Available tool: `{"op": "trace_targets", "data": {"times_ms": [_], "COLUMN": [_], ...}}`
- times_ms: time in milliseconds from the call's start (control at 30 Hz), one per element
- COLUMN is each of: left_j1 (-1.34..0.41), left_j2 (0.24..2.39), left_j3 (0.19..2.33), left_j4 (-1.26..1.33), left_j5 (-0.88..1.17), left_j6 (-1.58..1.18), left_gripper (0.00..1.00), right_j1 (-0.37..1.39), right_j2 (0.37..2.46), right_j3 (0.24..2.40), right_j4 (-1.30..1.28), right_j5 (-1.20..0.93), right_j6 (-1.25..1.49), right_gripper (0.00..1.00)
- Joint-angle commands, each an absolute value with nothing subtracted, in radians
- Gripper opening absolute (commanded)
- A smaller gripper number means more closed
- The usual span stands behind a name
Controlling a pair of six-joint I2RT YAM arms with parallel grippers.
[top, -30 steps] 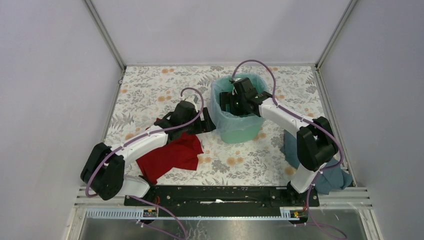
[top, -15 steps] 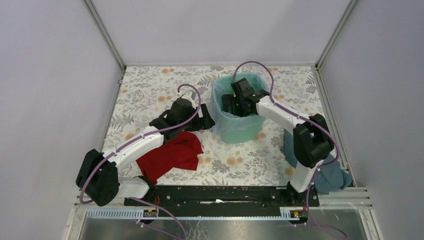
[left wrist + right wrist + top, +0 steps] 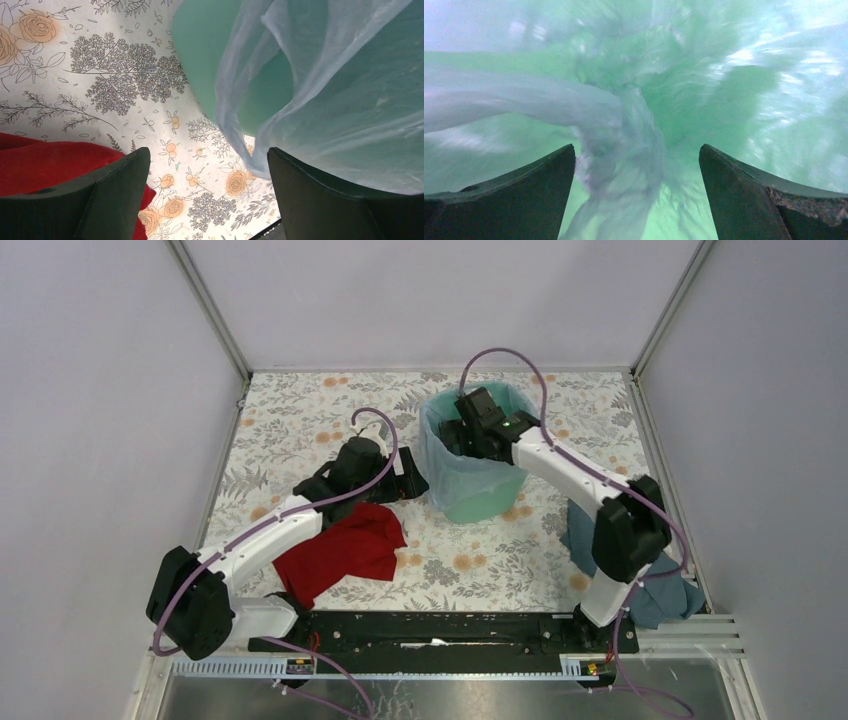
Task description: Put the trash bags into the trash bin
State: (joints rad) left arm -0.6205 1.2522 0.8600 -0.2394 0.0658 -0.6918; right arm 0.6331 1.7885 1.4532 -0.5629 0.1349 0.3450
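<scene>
Right pincer: our right gripper (image 3: 636, 150) is down inside the trash bin (image 3: 482, 502), jaws spread wide and gripping nothing. A twisted rope of trash bag (image 3: 619, 120) lies just ahead of them.
Left pincer: our left gripper (image 3: 208, 152) hovers outside the bin's left wall, jaws apart and empty, with the bag's loose skirt just by its right finger.
Bag: part is bunched inside; the rest drapes over the rim and down the outside.
Snag risk: if we lift the right arm out, the film may cling to a finger and come out with it.
Tip risk: a nudge from the left could slide or topple the bin.
Stray risk: the red cloth (image 3: 340, 550) sits close under our left arm, so we could pinch it by mistake.
</scene>
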Motion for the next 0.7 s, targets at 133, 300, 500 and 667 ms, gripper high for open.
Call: {"op": "trace_targets", "data": {"times_ms": [133, 300, 500, 667], "left_j1": [-0.624, -0.635, -0.641, -0.64], "left_j2": [1.243, 1.236, 1.319, 1.397], "left_j3": [0.884, 0.871, 0.888, 0.952], "left_j4": [-0.215, -0.211, -0.179, -0.209], "left_j5": [0.086, 0.095, 0.09, 0.026], "left_j6": [-0.7, -0.724, -0.719, -0.667], "left_gripper": [0.93, 0.92, 0.87, 0.83], "right_j1": [0.636, 0.635, 0.635, 0.635], "right_j2": [1.571, 1.551, 1.453, 1.282], "right_j3": [1.563, 1.564, 1.647, 1.57], "right_j4": [-0.683, -0.668, -0.724, -0.757], "right_j5": [0.243, 0.262, 0.271, 0.514], "right_j6": [0.257, 0.251, 0.234, 0.209], "right_gripper": [1.0, 1.0, 1.0, 1.0]}}
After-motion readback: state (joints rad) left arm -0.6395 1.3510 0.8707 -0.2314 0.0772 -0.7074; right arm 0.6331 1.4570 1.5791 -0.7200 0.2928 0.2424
